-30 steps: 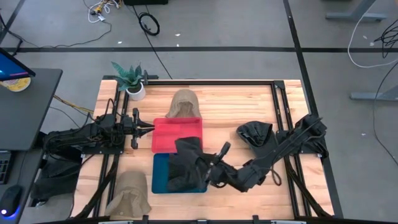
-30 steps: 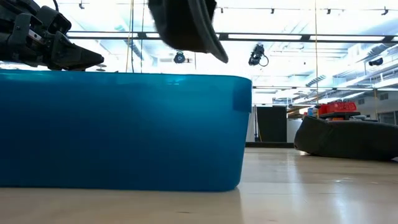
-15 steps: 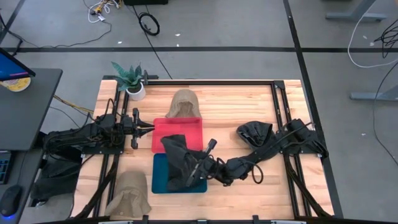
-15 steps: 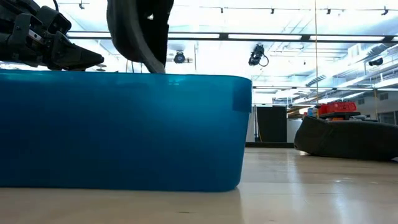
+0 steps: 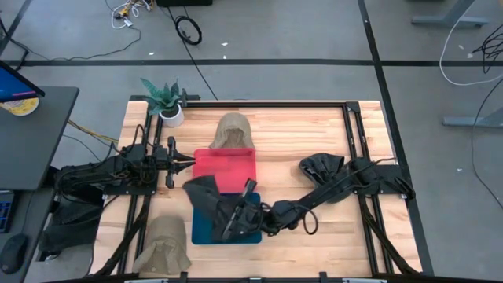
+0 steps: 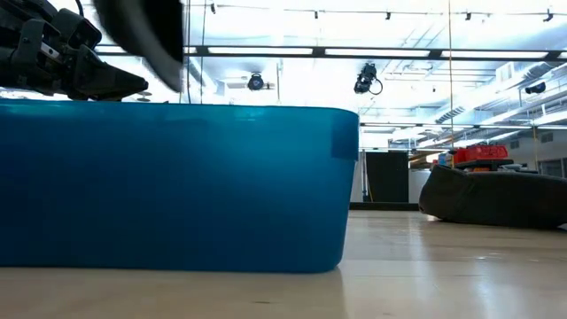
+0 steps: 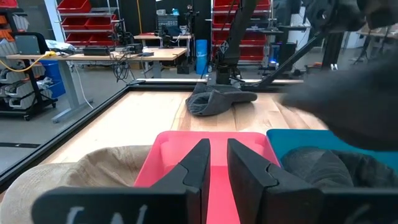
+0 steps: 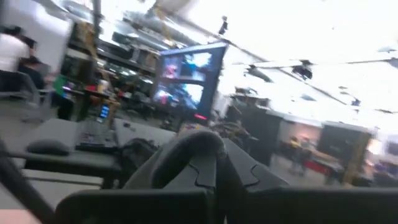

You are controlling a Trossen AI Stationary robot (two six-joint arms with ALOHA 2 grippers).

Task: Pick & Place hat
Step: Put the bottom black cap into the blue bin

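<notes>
The right claw [image 5: 236,214] is clamped on a black hat [image 5: 206,196], its fingers [image 8: 205,163] pressed together on the cloth in the right wrist view. It reaches in high from about 3 o'clock and holds the hat above the blue bin [image 5: 253,234], with the hat spilling past the bin's 10 o'clock corner toward the red bin [image 5: 228,161]. In the low view the hat [image 6: 146,35] hangs clear above the blue bin's rim [image 6: 195,177], not touching it.

The left claw [image 5: 182,162] waits at the 9 o'clock side of the desk [image 5: 299,134], fingers [image 7: 198,163] a narrow slit apart and holding nothing, tips pointed at the red bin's 9 o'clock edge [image 7: 211,155].

A second black hat [image 5: 322,168] lies on the desk at 3 o'clock of the red bin, just beside the right arm. A tan hat [image 5: 232,130] sits touching the red bin's 12 o'clock edge; another tan hat [image 5: 165,244] lies near the 7 o'clock corner. A potted plant [image 5: 167,102] stands at the 11 o'clock corner.

Bare wood lies open at 1 to 2 o'clock, and along 5 o'clock of the blue bin.
</notes>
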